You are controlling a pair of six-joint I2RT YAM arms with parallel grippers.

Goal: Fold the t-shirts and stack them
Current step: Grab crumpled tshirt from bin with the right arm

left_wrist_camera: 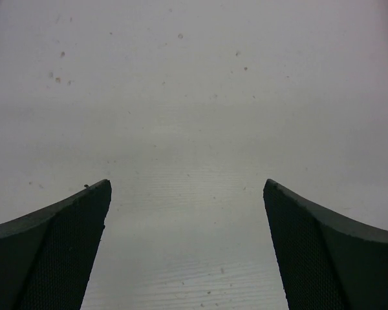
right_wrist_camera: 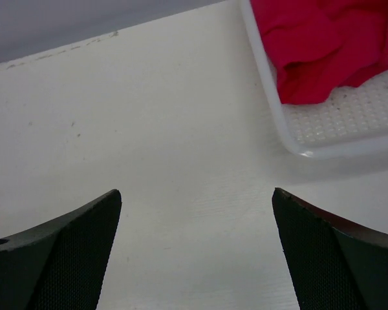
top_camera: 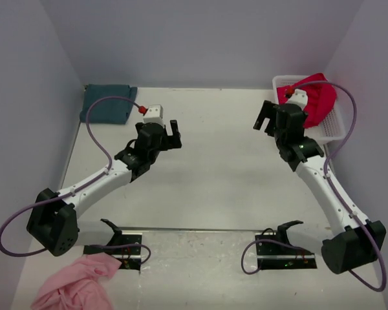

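Note:
The teal t-shirt (top_camera: 108,103) lies folded flat at the table's back left corner. The crimson red t-shirt (top_camera: 315,100) is bunched up in a white basket (top_camera: 337,129) at the back right; it also shows in the right wrist view (right_wrist_camera: 323,45) inside the basket's rim (right_wrist_camera: 349,150). My left gripper (top_camera: 170,132) hovers open and empty over bare table, right of and nearer than the teal shirt; its wrist view (left_wrist_camera: 187,187) shows only tabletop. My right gripper (top_camera: 266,116) is open and empty (right_wrist_camera: 197,194), just left of the basket.
A crumpled pink cloth (top_camera: 77,284) lies at the near left, beside the left arm's base. Grey walls close in the table at the back and both sides. The basket stands against the right wall.

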